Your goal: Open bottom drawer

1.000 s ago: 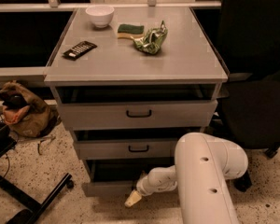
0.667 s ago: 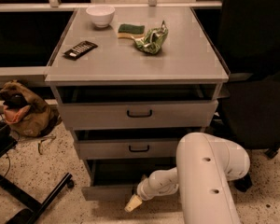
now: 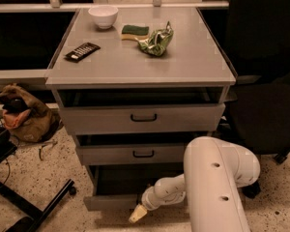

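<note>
Carefully, you needed to pull straight outward: the slim grey bottom drawer [image 3: 111, 202] sat partly open below the grey desk's [image 3: 135, 64] front edge, with the white gripper [image 3: 137, 213] at its front panel; its hold couldn't be told.

Three drawers [image 3: 143, 117], one bowl [image 3: 103, 16], one sponge [image 3: 134, 31], one tool [image 3: 137, 214] at bottom drawer [image 3: 108, 202]

Looks like an office or lab test area: grey three-drawer bench [image 3: 135, 66], speckled hard floor [image 3: 43, 178], black wheeled chair [image 3: 266, 81] on the right, brown bag [image 3: 26, 112] lying on the floor at left. Gripper [image 3: 137, 213] sits low against the front of the bottom drawer [image 3: 111, 202], near the floor.
</note>
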Robot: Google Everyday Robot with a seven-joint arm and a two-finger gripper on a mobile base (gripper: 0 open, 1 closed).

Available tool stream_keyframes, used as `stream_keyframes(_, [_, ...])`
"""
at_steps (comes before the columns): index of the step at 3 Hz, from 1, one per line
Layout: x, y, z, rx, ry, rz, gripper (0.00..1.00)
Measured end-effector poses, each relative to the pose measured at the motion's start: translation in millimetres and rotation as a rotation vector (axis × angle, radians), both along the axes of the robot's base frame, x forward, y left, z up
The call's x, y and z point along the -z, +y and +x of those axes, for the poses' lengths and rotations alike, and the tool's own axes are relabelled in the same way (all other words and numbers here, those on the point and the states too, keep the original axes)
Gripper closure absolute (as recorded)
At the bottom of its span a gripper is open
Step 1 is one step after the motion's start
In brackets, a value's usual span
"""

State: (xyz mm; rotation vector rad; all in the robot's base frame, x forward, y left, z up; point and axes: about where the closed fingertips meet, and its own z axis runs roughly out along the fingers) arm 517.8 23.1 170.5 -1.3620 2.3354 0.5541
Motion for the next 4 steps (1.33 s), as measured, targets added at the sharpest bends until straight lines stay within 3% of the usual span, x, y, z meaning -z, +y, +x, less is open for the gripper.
stream_keyframes(2, [-3,0,0,0.0,0.0,0.0,0.0])
stream_keyframes(3, [-14,4,-24,-0.005,0.067,-0.043,0.0])
stream_keyframes(4, [-33,11,-68,-0.012,0.131,-0.095,0.0])
